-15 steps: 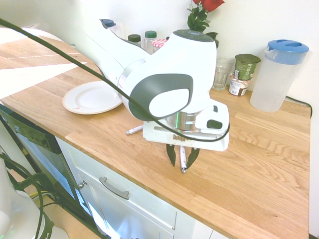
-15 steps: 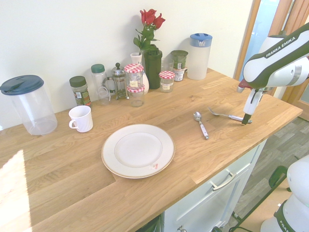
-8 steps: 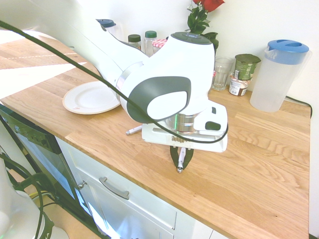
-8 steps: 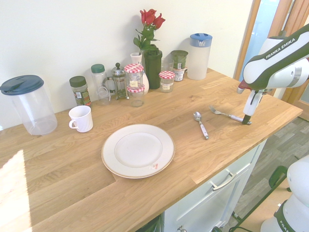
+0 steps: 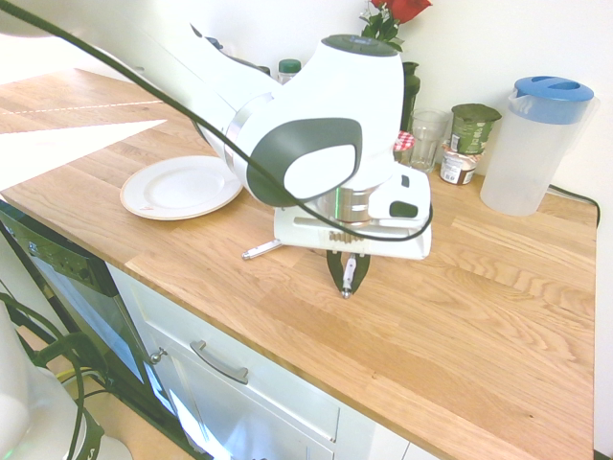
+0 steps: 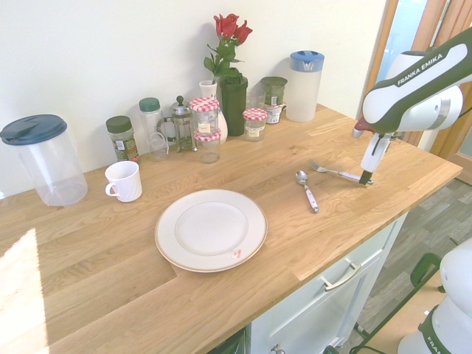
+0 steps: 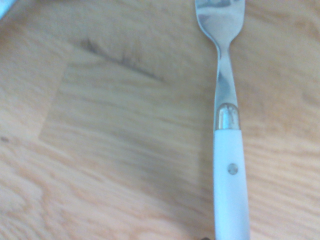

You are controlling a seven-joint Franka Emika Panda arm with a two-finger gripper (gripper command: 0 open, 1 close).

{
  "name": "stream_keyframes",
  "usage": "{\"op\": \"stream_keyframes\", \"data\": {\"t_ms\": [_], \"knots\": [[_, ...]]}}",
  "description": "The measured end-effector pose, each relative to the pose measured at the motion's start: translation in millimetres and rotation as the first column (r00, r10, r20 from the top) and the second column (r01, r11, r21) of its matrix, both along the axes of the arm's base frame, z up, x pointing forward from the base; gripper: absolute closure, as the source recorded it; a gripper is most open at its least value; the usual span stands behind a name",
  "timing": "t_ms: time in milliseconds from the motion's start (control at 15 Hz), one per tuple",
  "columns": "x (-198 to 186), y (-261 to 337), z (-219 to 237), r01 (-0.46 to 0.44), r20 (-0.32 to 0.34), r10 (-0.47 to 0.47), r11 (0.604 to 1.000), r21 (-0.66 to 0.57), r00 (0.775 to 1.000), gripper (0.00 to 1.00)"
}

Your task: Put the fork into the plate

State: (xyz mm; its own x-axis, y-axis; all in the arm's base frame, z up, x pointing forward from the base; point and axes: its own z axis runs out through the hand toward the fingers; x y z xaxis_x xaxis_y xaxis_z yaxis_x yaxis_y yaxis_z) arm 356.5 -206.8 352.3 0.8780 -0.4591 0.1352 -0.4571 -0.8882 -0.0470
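From the first exterior view, the gripper points straight down over the wooden counter, its two dark fingers drawn in tight around the white handle of the fork. The handle end sits pinched between the fingertips, and the rest of the fork runs away behind them, hidden by the hand. The spoon lies flat on the counter just beside the hand, toward the plate, which rests well apart near the counter's far end.

From the second exterior view, the gripper hangs from the arm at the right end of the counter. The fork juts out sideways from the fingertips, roughly level, with its tines toward the spoon. It seems to be clear of the wood, though the gap is hard to judge from this angle. The plate lies near the counter's front edge, well apart from the fork, with the spoon between them.

In the wrist view, the fork runs lengthwise up the picture, white handle nearest, then a silver collar, neck and the base of the tines, all above blurred wood grain.
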Motion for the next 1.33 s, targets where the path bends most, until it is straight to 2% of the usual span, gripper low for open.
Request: {"op": "stream_keyframes", "data": {"t_ms": [267, 467, 733, 1000, 1333], "knots": [[33, 10, 37, 0.013, 0.07, -0.014, 1.0, 0.015, 0.997, 1.0], [55, 30, 57, -0.001, 0.094, -0.002, 0.999, 0.036, 0.996, 1.0], [77, 111, 73, -0.092, 0.1, 0.085, 0.994, 0.064, 0.991, 1.0], [69, 211, 84, -0.184, 0.108, 0.175, 0.979, 0.083, 0.979, 1.0], [31, 311, 51, -0.282, 0.08, 0.273, 0.952, 0.123, 0.959, 1.0]]}}
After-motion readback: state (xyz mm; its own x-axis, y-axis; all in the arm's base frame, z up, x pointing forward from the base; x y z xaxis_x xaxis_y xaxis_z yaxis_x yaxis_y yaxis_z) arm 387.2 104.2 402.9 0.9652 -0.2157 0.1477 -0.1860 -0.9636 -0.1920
